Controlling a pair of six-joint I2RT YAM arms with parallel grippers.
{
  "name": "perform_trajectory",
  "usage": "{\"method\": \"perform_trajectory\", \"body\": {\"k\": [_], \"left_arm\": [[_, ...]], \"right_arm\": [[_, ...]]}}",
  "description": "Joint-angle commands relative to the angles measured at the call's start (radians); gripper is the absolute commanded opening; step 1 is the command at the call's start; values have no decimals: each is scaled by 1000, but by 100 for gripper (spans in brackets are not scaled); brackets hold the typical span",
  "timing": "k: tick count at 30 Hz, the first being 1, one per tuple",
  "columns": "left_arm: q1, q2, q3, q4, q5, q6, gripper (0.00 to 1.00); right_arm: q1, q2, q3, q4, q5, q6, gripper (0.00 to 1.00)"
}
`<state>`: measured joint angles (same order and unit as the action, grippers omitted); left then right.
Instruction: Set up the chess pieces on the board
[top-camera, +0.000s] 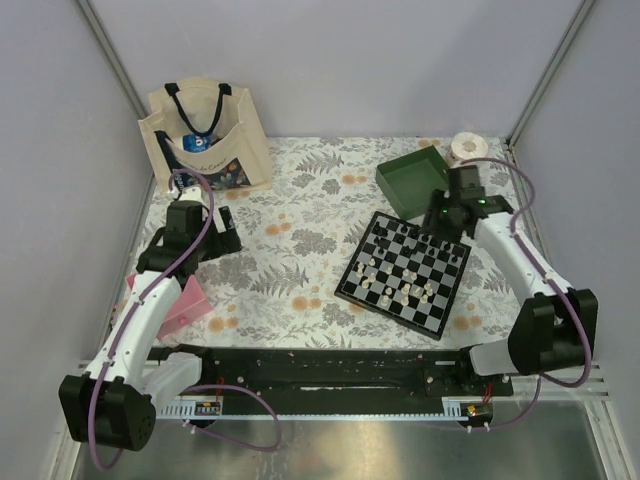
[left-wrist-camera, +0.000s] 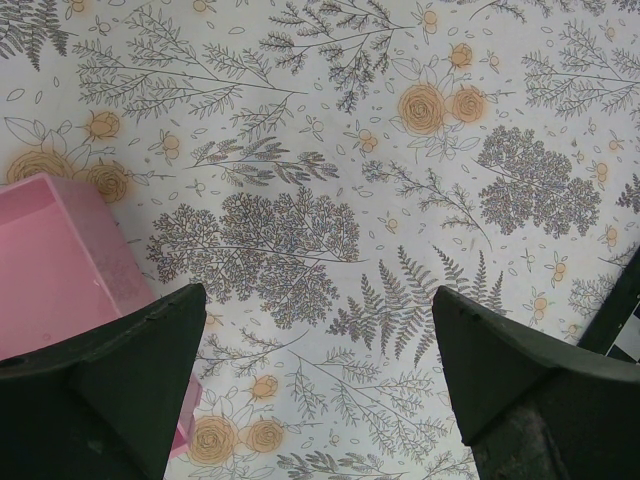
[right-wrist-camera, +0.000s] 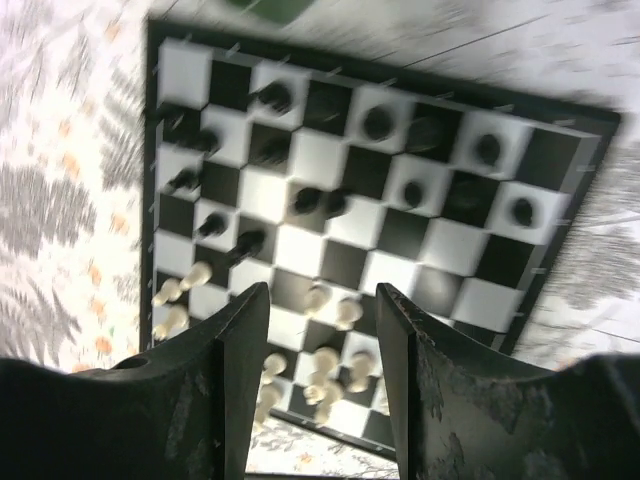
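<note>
Small square black-and-white checkered board with black border (top-camera: 403, 272) sits on the right half of the table with the floral-print cloth (top-camera: 290, 260), turned at an angle. Its far corner is just beside the dark green square tray (top-camera: 412, 178).

Tiny black chess pieces (right-wrist-camera: 275, 97) are spread over the far squares. Tiny cream-white chess pieces (top-camera: 405, 294) are bunched along the near side, several crowding the same few squares. The right wrist view is blurred, so I cannot tell which pieces stand upright.

Right gripper (right-wrist-camera: 322, 300) hovers over the far edge of the board, next to the tray. Its jaws are partway apart with nothing between them, only board squares and cream pieces showing through the gap.

Left gripper (left-wrist-camera: 318, 295) hangs over bare cloth on the left half, well apart from the board. Its jaws are spread wide and hold nothing. Pink plastic box (left-wrist-camera: 60, 260) lies just beside its left finger.

Beige canvas tote bag with dark handles (top-camera: 205, 140) stands at the far left. A pale tape roll (top-camera: 465, 147) sits at the far right, behind the tray.
</note>
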<state>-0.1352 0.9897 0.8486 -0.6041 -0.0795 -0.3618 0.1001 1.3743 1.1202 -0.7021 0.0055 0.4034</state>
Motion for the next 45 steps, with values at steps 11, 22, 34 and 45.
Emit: {"method": "perform_trajectory", "body": {"k": [11, 22, 34, 45], "left_arm": [[5, -28, 38, 20, 18, 17, 99], [5, -29, 38, 20, 20, 17, 99], [3, -25, 41, 21, 23, 17, 99], [3, -23, 43, 20, 23, 18, 99]], "right_arm": [[325, 235, 119, -4, 16, 58, 54], [337, 328, 127, 12, 22, 40, 50], [339, 399, 164, 23, 44, 29, 47], [340, 425, 181, 12, 54, 18, 40]]}}
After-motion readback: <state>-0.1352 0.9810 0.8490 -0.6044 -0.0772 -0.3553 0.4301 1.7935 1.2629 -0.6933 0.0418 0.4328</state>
